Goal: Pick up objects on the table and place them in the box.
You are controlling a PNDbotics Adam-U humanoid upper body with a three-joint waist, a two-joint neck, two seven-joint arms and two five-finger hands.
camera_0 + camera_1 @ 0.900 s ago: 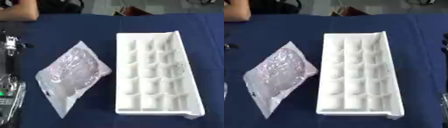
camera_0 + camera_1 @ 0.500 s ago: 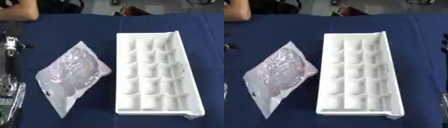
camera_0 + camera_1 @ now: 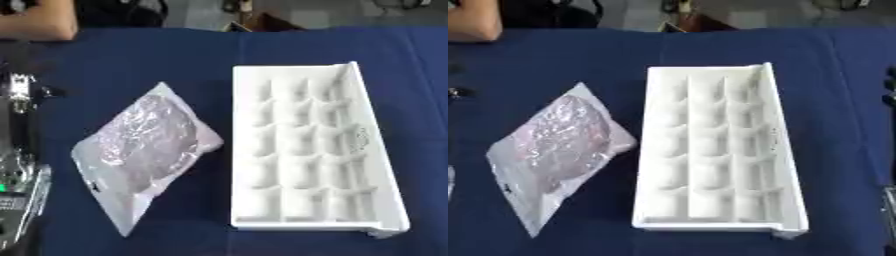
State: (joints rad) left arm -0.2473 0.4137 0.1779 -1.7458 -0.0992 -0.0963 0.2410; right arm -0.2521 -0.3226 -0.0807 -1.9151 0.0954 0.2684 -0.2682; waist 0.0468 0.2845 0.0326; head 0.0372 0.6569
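A clear plastic bag (image 3: 144, 150) with a crinkled silvery-pink filling lies flat on the blue table, left of centre. To its right stands the white box (image 3: 381, 165), a long tray divided into several small compartments, all of which look empty. My left hand (image 3: 17, 192) shows as black and silver parts along the left edge, a short way left of the bag and not touching it. Only a dark sliver of my right hand (image 3: 890, 92) shows at the right edge, well apart from the box. Neither hand holds anything that I can see.
The blue tablecloth (image 3: 570, 60) covers the whole work surface. Dark clutter and a brown object (image 3: 262, 22) sit beyond the table's far edge.
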